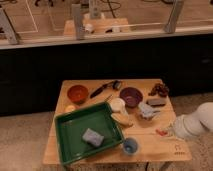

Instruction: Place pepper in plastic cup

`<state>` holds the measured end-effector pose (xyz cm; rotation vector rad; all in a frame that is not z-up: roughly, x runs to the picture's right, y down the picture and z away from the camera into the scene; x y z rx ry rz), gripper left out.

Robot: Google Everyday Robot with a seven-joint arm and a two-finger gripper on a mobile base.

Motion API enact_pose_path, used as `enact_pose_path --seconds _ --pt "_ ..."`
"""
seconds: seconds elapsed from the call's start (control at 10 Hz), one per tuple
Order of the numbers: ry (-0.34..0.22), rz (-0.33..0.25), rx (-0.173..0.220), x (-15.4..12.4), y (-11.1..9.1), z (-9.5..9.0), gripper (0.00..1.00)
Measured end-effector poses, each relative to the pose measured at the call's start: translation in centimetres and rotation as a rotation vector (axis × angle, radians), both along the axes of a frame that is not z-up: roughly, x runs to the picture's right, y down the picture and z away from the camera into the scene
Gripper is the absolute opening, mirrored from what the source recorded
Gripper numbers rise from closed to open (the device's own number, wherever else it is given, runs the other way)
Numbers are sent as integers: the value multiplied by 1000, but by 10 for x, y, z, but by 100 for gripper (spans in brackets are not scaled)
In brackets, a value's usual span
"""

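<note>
Your jaws are raised above the right front of the wooden bench [155, 148], at the tip of the white arm [194, 125], and they are pressed together. The long, slim red-orange chili pepper [161, 133] is held in the tips of the jaws, clear of the bench. The small round light-blue translucent plastic cup [130, 146] stands upright further left of the jaws, near the front edge and just beside the corner of the green plastic tray [80, 111]. A grey sponge [92, 137] lies in that tray. The purple bowl [131, 96] sits well beyond the jaws, up-left.
</note>
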<state>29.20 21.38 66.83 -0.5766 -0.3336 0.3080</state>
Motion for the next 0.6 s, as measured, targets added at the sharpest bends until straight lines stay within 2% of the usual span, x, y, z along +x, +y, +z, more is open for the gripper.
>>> enact_pose_path --seconds 0.2,0.4,0.5,0.6 --pt "-182 126 -53 -4 -5 2 0" --pt "-385 280 -97 -9 -16 5 0" --pt "-506 369 -121 -14 -23 6 0" --pt "-592 422 -133 -17 -28 5 0"
